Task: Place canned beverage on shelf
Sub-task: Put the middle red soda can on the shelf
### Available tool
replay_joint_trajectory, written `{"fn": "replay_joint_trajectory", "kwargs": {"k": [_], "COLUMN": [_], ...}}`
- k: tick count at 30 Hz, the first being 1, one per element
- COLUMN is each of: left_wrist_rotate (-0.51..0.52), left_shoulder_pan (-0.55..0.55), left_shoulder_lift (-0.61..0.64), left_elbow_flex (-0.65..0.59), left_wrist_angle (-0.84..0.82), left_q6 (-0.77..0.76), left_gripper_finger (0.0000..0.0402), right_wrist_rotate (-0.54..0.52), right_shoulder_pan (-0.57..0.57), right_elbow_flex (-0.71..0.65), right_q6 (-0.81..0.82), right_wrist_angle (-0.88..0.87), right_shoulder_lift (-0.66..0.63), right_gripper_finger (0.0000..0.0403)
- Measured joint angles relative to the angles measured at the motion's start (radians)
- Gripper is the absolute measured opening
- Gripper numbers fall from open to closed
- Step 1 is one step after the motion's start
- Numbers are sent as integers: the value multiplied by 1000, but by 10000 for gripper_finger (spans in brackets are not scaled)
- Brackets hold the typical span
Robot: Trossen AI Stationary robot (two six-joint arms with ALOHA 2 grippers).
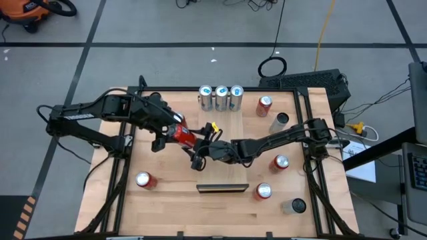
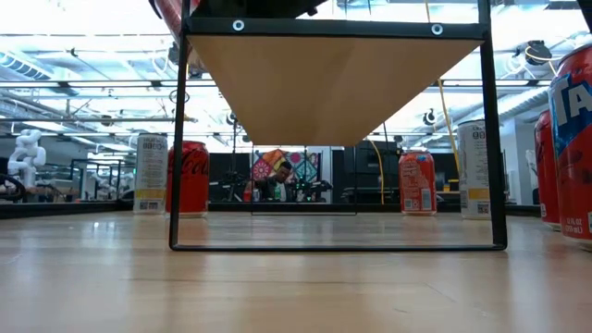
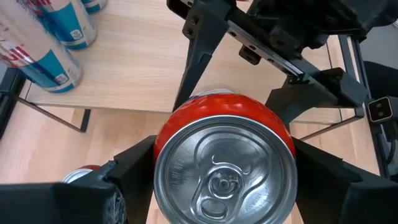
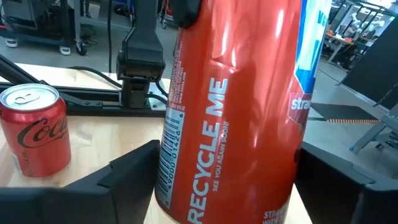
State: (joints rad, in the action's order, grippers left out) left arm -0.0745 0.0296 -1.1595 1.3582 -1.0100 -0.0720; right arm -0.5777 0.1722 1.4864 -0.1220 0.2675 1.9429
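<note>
Overhead, both end effectors at red can (image 1: 184, 136), low view shelf and cans.

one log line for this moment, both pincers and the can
left pincer: shut on red can | right pincer: open around red can | can: above table, between arms | shelf: no can on it

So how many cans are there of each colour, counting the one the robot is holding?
Red metal soda cans: 6, one of them held up in the left gripper
Silver-and-blue tall metal cans: 3
Grey metal cans with dark tops: 3
Total: 12 cans
</note>
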Motion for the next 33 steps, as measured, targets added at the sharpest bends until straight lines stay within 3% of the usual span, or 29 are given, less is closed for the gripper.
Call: {"fn": "replay_joint_trajectory", "kwargs": {"k": [7, 11, 18, 26, 33], "left_wrist_rotate": [-15, -11, -28, -26, -17], "left_shoulder_pan": [-1, 0, 0, 0, -2], "left_shoulder_lift": [-1, -1, -1, -2, -4], "left_elbow_flex": [0, 0, 0, 0, 0], "left_wrist_angle": [20, 19, 52, 61, 75], "left_q6": [0, 1, 4, 3, 45], "left_gripper_finger": [288, 288, 288, 288, 327], "right_wrist_rotate": [-20, -9, 108, 106, 105], "right_shoulder_pan": [2, -11, -33, -29, -18], "right_elbow_flex": [45, 46, 46, 46, 46], "right_q6": [-14, -23, 18, 16, -11], "right_wrist_angle": [-37, -43, -72, -79, -110], "right_shoulder_lift": [-2, -3, -3, -3, -12], "right_gripper_finger": [385, 394, 350, 281, 283]}}
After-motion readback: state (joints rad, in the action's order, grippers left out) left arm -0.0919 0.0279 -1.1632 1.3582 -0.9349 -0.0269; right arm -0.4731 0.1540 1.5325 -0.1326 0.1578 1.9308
